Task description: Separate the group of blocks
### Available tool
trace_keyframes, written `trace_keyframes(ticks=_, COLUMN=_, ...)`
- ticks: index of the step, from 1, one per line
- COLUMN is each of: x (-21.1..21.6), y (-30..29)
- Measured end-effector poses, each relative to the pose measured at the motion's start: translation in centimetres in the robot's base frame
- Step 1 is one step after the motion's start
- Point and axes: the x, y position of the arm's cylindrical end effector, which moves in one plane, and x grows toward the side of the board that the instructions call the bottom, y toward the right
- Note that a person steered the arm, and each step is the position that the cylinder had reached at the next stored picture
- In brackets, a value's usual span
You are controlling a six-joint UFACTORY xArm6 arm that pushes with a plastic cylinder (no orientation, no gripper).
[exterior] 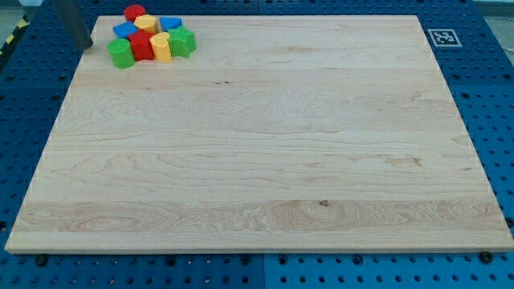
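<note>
A pale wooden worktop [257,160] holds one tight cluster of blocks [152,36]; my tip [83,46], gripperless, waits left of it, best wedged between blocks.

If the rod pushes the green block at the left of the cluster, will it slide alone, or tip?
The green block looks squat, so it probably slides rather than tips. It seems to touch the red block, so pushing rightward would likely move neighbours too. My tip sits just left of it.
</note>
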Motion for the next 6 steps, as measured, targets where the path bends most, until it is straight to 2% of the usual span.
trace_keyframes(ticks=2, x=0.8, y=1.4)
trace_keyframes(ticks=3, x=2.3, y=5.6)
trace_keyframes(ticks=4, x=3.9, y=13.2)
trace_keyframes(ticks=5, x=5.1, y=15.5)
trace_keyframes(ticks=6, x=5.4, y=13.5)
